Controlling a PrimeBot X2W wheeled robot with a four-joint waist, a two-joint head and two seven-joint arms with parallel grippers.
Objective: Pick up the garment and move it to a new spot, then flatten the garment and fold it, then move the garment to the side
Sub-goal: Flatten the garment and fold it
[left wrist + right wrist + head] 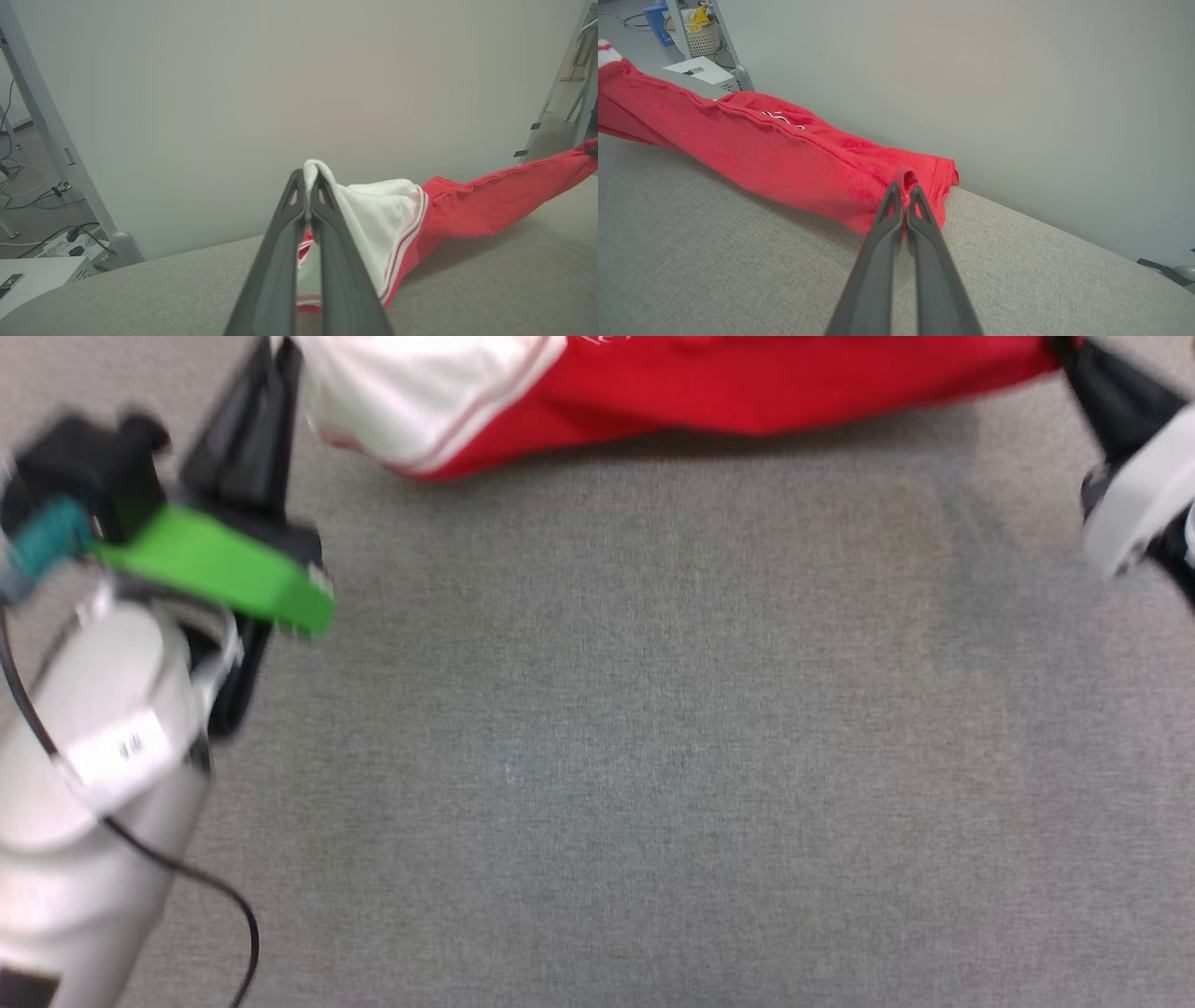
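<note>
Left gripper (307, 176) pinches the shirt (747, 383) by its white sleeve, and right gripper (903, 186) pinches its red edge. The shirt stretches across twelve o'clock above the grey tabletop (597, 756). A plain wall (280, 93) stands behind, with a basket (698, 41) and cables (28, 186) around ten o'clock.

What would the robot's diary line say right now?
garment: stretched out over grey surface | left fingers: shut on white sleeve | right fingers: shut on red edge

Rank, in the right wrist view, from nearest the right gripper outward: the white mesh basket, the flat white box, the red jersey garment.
1. The red jersey garment, pinched in the right gripper.
2. The flat white box, upper left, beyond it.
3. The white mesh basket, behind the box.
</note>
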